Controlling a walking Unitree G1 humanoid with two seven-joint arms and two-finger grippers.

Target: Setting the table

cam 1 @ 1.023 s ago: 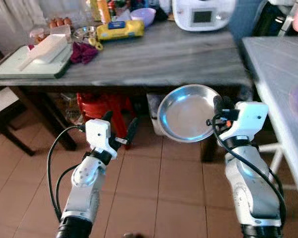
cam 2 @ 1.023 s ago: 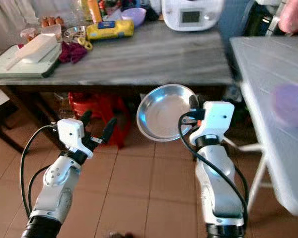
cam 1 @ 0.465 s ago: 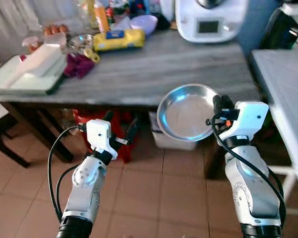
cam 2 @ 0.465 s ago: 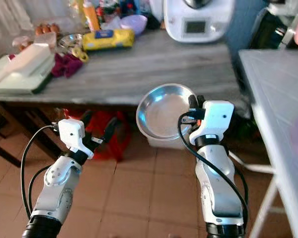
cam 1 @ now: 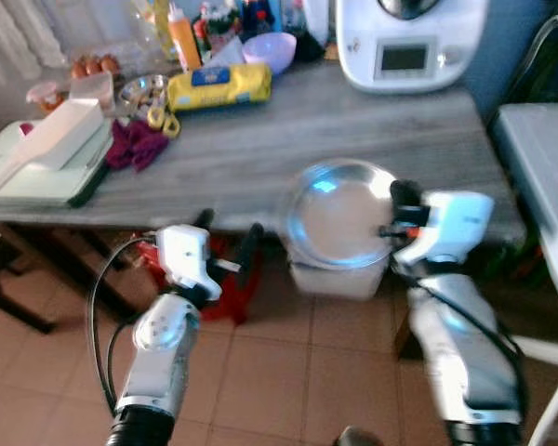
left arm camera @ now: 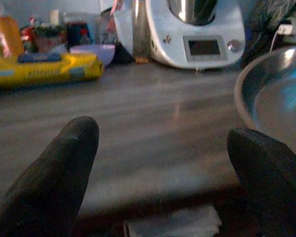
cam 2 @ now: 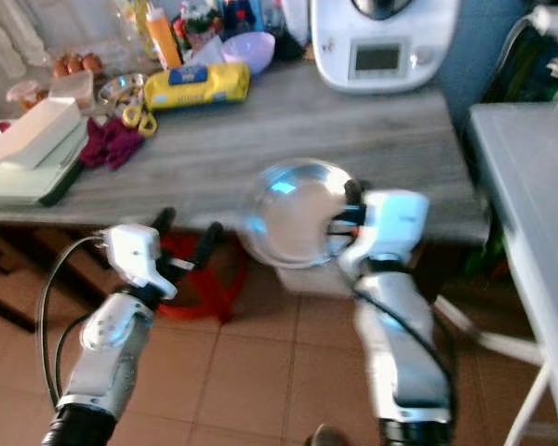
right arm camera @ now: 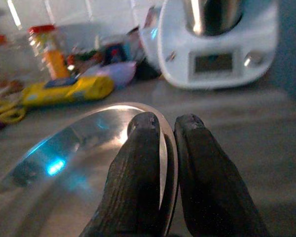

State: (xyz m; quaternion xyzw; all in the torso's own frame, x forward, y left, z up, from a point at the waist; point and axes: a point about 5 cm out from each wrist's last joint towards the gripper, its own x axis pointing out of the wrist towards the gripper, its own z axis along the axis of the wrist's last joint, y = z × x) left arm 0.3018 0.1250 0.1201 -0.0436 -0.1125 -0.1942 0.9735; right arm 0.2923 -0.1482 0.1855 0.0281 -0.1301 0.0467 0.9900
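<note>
- The right claw (right arm camera: 165,133) is clenched on the rim of a steel plate (cam 1: 339,216), holding it tilted in the air at the front edge of the grey bench (cam 1: 288,125).
- The left claw (cam 1: 226,237) is released, its fingers (left arm camera: 54,168) spread wide, holding nothing, low in front of the bench.
- On the bench stand a white kitchen machine (cam 1: 409,42), a yellow packet (cam 1: 219,85), a purple bowl (cam 1: 268,51) and a maroon cloth (cam 1: 135,149).

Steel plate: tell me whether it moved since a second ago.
Yes. The steel plate, clamped in the right gripper, has come forward against the grey table, from below its edge to over it.
</note>
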